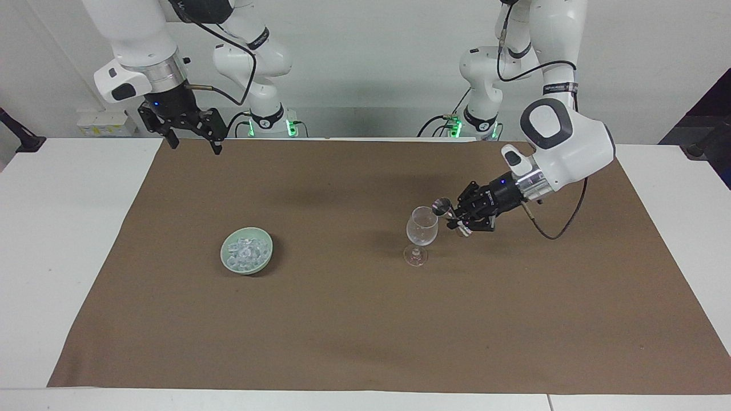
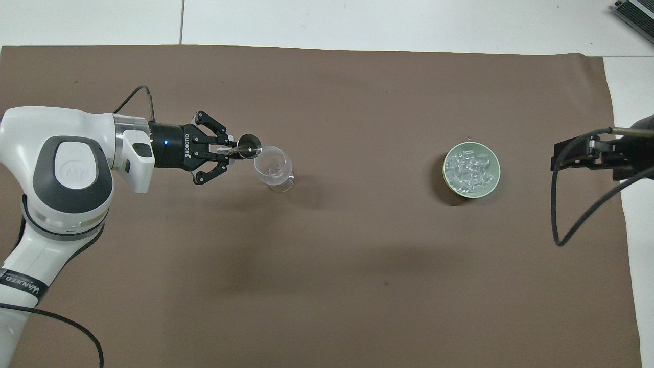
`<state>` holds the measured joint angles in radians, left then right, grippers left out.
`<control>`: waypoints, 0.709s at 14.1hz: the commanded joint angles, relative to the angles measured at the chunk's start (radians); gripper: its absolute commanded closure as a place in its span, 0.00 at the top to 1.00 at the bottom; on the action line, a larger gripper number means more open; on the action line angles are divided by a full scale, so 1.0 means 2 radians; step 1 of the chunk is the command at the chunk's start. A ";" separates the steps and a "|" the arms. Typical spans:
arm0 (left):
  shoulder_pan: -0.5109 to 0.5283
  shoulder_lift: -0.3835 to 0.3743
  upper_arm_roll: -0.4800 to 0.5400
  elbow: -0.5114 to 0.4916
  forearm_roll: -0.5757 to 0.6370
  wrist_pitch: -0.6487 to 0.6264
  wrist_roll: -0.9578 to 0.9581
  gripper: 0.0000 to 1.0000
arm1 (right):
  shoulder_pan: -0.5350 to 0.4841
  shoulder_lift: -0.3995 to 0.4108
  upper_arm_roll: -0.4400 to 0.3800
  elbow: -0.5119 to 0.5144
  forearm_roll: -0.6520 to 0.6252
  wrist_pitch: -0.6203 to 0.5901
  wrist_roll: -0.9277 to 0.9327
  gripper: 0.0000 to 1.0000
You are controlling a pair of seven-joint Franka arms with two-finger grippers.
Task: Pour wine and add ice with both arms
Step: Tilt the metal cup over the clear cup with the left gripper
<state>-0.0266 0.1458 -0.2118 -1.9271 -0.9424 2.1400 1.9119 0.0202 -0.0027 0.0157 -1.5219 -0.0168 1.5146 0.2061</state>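
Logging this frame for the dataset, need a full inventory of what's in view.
table cover: 1, brown, spread over the white table.
wine glass: 1, clear, upright toward the left arm's end.
metal jigger: 1, silver, tilted at the glass rim.
bowl: 1, pale green, toward the right arm's end.
ice: heap of clear cubes, in the bowl.
left tool: black, shut on the jigger.
right tool: black, open, waits by the cover's right edge.

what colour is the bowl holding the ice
Pale green bowl, clearest in the overhead view.
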 commanded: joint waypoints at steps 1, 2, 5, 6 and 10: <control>-0.016 -0.014 0.010 -0.009 0.045 0.016 -0.042 0.00 | -0.004 -0.002 -0.001 0.000 0.008 -0.003 -0.009 1.00; -0.016 -0.014 0.011 -0.007 0.055 0.016 -0.052 0.00 | -0.004 -0.002 -0.001 0.000 0.008 -0.003 -0.009 1.00; -0.017 -0.014 0.010 -0.006 0.072 0.016 -0.059 0.00 | -0.004 -0.002 -0.001 0.000 0.008 -0.003 -0.010 1.00; -0.020 -0.013 0.010 -0.002 0.081 0.016 -0.066 0.00 | -0.004 -0.002 -0.001 0.000 0.008 -0.003 -0.010 1.00; -0.027 -0.019 0.010 0.012 0.147 0.011 -0.144 0.00 | -0.004 -0.002 -0.001 0.000 0.008 -0.003 -0.010 1.00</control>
<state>-0.0531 0.1348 -0.2106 -1.9086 -0.7078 2.1588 1.7092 0.0202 -0.0027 0.0157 -1.5219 -0.0168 1.5146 0.2061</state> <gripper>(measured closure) 0.784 0.000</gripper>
